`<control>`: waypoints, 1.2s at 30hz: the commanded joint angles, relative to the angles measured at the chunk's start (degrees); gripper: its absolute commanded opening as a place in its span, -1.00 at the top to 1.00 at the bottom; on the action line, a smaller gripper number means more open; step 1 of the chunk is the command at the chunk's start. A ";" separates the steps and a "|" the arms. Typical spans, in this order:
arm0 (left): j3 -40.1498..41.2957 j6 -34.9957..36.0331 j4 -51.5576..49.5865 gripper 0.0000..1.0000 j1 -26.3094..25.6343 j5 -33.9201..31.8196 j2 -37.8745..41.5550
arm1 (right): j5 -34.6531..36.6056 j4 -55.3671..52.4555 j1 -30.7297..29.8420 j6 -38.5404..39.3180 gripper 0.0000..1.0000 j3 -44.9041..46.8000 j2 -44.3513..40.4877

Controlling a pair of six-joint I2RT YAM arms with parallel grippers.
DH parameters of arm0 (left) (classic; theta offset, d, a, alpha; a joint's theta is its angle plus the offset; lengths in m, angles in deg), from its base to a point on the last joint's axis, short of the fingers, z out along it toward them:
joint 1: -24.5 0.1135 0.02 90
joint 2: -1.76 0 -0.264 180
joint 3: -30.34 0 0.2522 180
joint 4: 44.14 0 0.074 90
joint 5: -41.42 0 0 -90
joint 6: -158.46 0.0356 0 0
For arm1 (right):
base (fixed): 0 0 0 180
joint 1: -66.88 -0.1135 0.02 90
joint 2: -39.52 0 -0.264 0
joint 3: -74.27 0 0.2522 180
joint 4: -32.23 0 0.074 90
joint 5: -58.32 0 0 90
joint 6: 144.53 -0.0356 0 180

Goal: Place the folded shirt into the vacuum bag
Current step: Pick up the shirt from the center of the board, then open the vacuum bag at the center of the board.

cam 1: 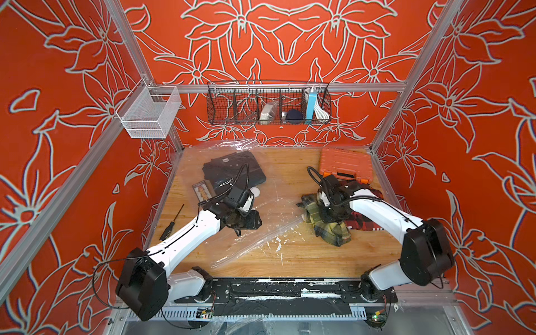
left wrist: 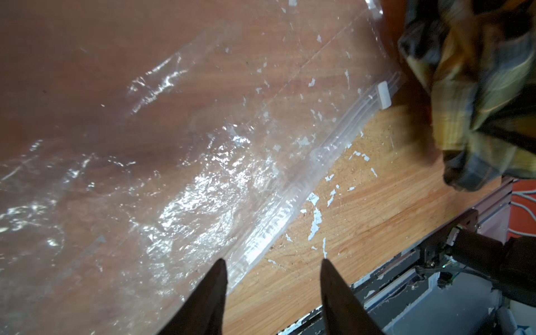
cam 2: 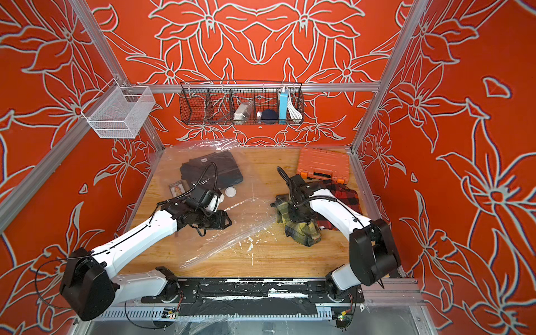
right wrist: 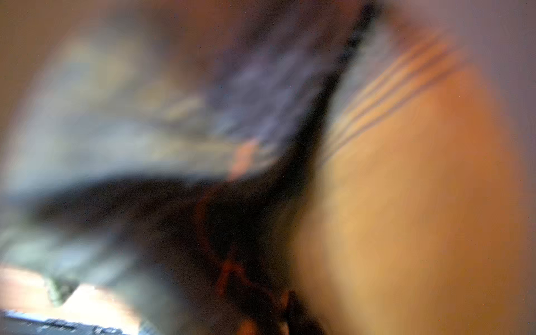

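Note:
The vacuum bag (cam 1: 269,208) (cam 2: 246,211) lies flat over the left and middle of the table, its zip strip (left wrist: 290,203) running diagonally and its white valve (cam 1: 255,191) near my left wrist. A black folded garment (cam 1: 235,171) lies inside the bag at the back. My left gripper (cam 1: 255,222) (left wrist: 272,262) hovers open over the zip edge with nothing between its fingers. The folded shirt (cam 1: 333,232) (left wrist: 478,101), green and yellow plaid, hangs bunched like a tent from my right gripper (cam 1: 326,216), which is shut on its top. The right wrist view shows only blurred cloth (right wrist: 145,130).
A red plaid shirt (cam 1: 365,220) lies under my right arm, with an orange tool case (cam 1: 345,164) behind it. A screwdriver (cam 1: 171,223) and a card (cam 1: 201,190) lie at the table's left. A black wire basket (cam 1: 268,104) and a white one (cam 1: 149,111) hang on the walls.

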 commanded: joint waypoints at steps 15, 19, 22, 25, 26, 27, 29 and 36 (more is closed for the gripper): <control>1.81 3.73 -4.08 -0.56 -14.11 -18.87 -6.57 | -22.97 9.41 -0.71 -8.36 1.00 -6.89 -2.20; 0.17 6.96 -3.20 -0.57 -16.42 -20.82 -10.70 | -23.66 11.68 -0.75 -9.83 1.00 -7.94 0.32; -0.42 8.82 -3.18 -0.57 -17.67 -21.54 -13.16 | -25.21 13.57 -0.66 -10.62 1.00 -8.72 2.64; -1.02 9.96 -3.52 -0.54 -17.88 -22.96 -15.44 | -27.01 15.01 -0.68 -11.07 1.00 -10.26 5.31; -1.26 10.24 -3.68 -0.52 -17.88 -23.46 -16.12 | -26.93 14.91 -0.72 -11.04 1.00 -10.91 6.22; -1.80 10.47 -4.06 -0.48 -17.91 -24.45 -16.79 | -26.65 14.74 -0.78 -10.75 1.00 -11.56 7.00; -2.77 10.57 -4.90 -0.37 -17.88 -26.49 -17.66 | -25.71 14.75 -0.84 -10.36 1.00 -12.25 8.42; -2.74 10.14 -5.55 -0.19 -17.80 -31.63 -16.95 | -21.96 14.36 -0.74 -8.48 1.00 -11.51 13.85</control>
